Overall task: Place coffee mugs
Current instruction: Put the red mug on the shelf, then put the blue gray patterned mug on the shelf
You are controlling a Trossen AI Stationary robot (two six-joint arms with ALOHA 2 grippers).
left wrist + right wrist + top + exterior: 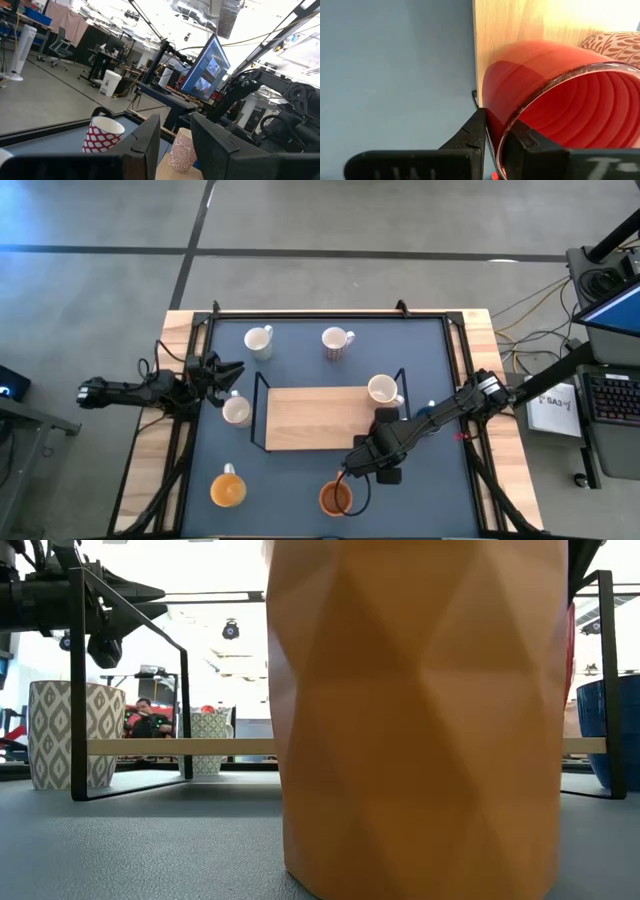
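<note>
- My right hand (pixel 497 132) is clamped on the rim of a glossy red ceramic mug (pixel 555 100), at the near edge of the pale wooden board (pixel 320 418).
- My left hand (pixel 222 370) waits apart at the surface's (pixel 430 350) left side.
- Judging by this, only 1 patterned cream mug (pixel 383 389) sits at the board; 6 others remain around it.

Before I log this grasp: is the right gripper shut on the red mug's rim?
Shut on it. In the right wrist view, the right gripper has one finger outside and one inside the red mug, pinching its wall.
</note>
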